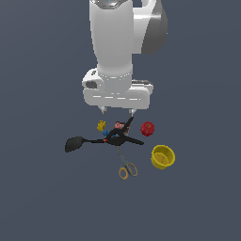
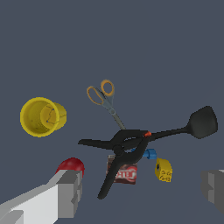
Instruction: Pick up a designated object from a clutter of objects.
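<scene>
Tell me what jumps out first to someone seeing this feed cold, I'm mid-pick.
The white gripper hangs open directly above a tight pile. There the black spring clamp lies across the long black spatula, whose oval head sticks out toward the exterior view's left. Bright colours ring the pile: a yellow cup standing upright and a red fruit toward the exterior view's right, and orange-handled scissors nearer the camera.
</scene>
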Motion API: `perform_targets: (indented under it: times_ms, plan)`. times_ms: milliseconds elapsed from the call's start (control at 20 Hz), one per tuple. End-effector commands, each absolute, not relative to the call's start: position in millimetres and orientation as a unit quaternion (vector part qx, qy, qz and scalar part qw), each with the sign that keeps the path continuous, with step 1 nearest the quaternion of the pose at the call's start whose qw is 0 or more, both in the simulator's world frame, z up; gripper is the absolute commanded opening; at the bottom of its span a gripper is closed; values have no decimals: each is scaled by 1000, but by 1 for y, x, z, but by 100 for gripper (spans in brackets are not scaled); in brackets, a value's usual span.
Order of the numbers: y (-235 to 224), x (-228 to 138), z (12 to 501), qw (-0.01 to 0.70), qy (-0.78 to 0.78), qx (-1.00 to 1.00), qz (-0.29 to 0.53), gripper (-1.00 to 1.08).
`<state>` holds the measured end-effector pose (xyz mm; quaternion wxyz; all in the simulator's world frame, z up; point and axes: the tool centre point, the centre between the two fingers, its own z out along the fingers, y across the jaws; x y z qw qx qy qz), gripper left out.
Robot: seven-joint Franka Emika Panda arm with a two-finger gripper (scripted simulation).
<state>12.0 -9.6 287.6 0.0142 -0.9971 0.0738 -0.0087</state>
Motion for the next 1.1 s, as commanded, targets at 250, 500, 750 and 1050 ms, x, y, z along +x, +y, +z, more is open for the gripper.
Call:
perform_targets:
  times_ms: [250,500,750,1050]
  plan:
    - [-34,15,241,22,193,-981,-4,100]
    - [-53,14,206,24,281,-960,0,100]
    - [-73,9,172,23,367,-930,2,100]
    - [-98,-1,132,18,467,-884,4,100]
